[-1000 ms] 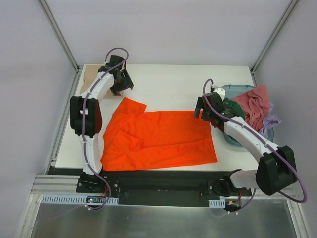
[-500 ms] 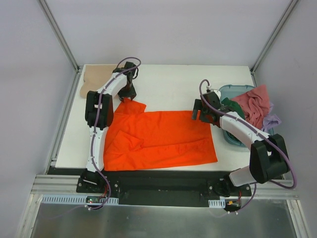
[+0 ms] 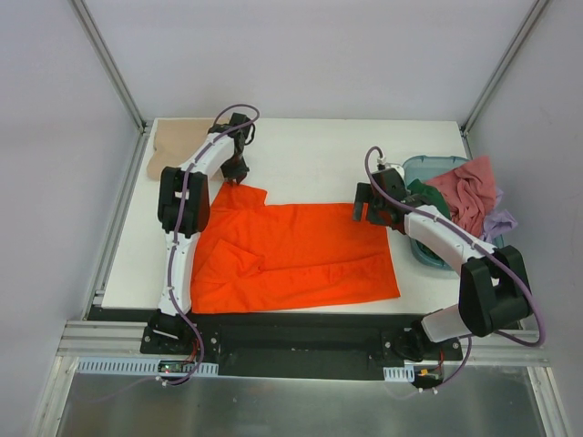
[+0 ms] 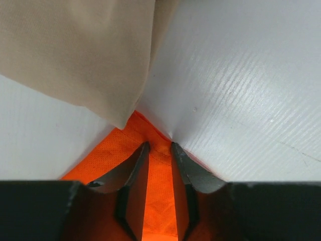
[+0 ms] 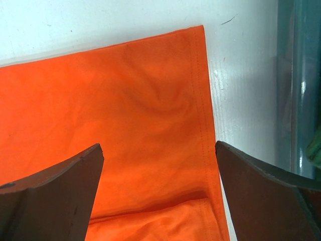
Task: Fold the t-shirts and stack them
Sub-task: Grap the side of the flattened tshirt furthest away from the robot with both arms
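While the right claw (image 5: 159, 146) gapes over the bright orange cloth t-shirt (image 3: 301, 255), the left claw (image 4: 159, 144) stands narrow astride its far-left sleeve, grip unclear.

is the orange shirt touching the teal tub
Apart. The right wrist view shows a strip of bare table between the hem of the orange shirt and the tub.

The white table (image 3: 319, 164) before me carries the orange t-shirt (image 3: 301, 250) spread flat across its near middle, a tan t-shirt (image 3: 173, 146) at its far left corner, and a teal tub (image 3: 435, 166) at its right edge.
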### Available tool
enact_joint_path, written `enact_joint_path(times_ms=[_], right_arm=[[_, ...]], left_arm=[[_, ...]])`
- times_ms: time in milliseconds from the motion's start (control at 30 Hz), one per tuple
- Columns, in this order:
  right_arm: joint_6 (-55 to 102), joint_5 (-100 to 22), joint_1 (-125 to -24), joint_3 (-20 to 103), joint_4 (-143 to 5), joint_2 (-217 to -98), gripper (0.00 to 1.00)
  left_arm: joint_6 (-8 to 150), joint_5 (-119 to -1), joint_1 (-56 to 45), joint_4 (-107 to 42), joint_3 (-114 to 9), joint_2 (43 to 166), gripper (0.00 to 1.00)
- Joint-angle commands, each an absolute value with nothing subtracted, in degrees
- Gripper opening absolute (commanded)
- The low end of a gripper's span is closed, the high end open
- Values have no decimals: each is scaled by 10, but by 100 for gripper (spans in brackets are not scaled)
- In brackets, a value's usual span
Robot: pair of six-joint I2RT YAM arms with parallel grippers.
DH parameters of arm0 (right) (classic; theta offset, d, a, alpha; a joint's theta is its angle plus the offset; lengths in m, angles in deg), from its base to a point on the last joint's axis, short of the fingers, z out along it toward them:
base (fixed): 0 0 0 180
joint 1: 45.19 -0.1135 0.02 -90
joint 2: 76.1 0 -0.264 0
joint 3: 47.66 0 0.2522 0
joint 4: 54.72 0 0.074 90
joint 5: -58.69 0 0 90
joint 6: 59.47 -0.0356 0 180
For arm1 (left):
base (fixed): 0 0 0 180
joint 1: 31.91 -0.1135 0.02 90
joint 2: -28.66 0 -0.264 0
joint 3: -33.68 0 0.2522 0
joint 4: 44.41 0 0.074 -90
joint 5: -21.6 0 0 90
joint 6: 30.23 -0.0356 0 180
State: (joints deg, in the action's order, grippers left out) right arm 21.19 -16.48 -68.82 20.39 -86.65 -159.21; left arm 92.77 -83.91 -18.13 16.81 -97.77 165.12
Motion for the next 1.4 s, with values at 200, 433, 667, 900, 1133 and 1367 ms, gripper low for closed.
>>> enact_joint_path(times_ms=[200, 433, 667, 900, 1133, 1367], right_arm=[[268, -115, -681, 322, -850, -1681, 96], [257, -56, -675, 412, -911, -1779, 97], [214, -74, -647, 485, -950, -1872, 88], [164, -129, -609, 488, -934, -1911, 69], [153, -143, -609, 466, -915, -1915, 50], [151, -137, -608, 438, -900, -1893, 30]], left_arm=[[922, -847, -186, 200, -988, 1668, 0], [933, -854, -186, 198, -967, 1622, 0], [935, -843, -186, 197, -959, 1603, 0], [933, -826, -184, 186, -945, 1584, 0], [938, -839, -180, 176, -900, 1557, 0], [942, -828, -180, 171, -874, 1536, 0]])
